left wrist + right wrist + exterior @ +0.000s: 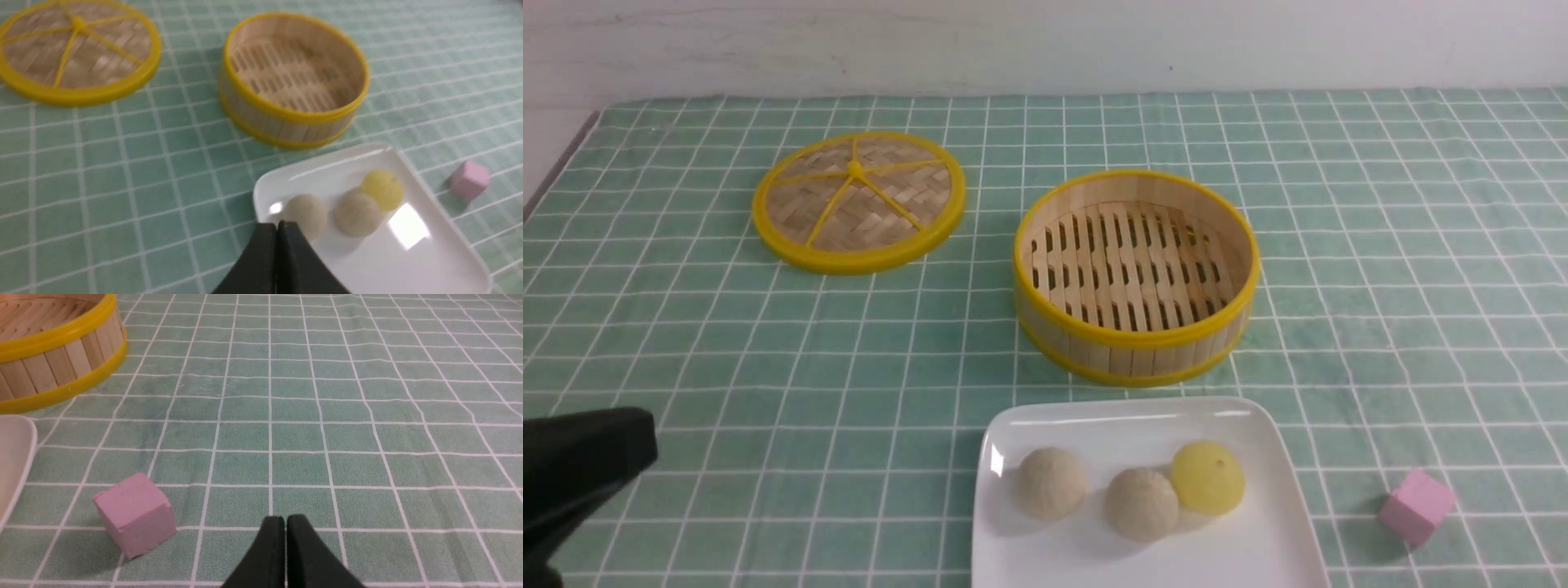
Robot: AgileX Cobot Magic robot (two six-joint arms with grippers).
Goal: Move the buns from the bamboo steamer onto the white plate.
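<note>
The bamboo steamer (1137, 349) stands empty mid-table, its slatted floor bare. In front of it, three buns lie on the white plate (1127, 410): the pale yellow bun (1207, 478), a cream-white bun (1049, 482) at the left, and between them a slightly darker tan bun (1141, 504) touching the yellow one. My left gripper (644, 447) hangs shut and empty at the near left, well away from the plate; in its wrist view the black fingertips (273, 228) are pressed together. My right gripper (285, 519) is also shut and empty, low over the cloth beside the plate's right edge (18, 457), out of the front view.
The flat woven lid (858, 200) lies at the back left. A small pink cube (1416, 506) sits on the green checked cloth right of the plate, close to my right gripper. A white wall bounds the table's far edge.
</note>
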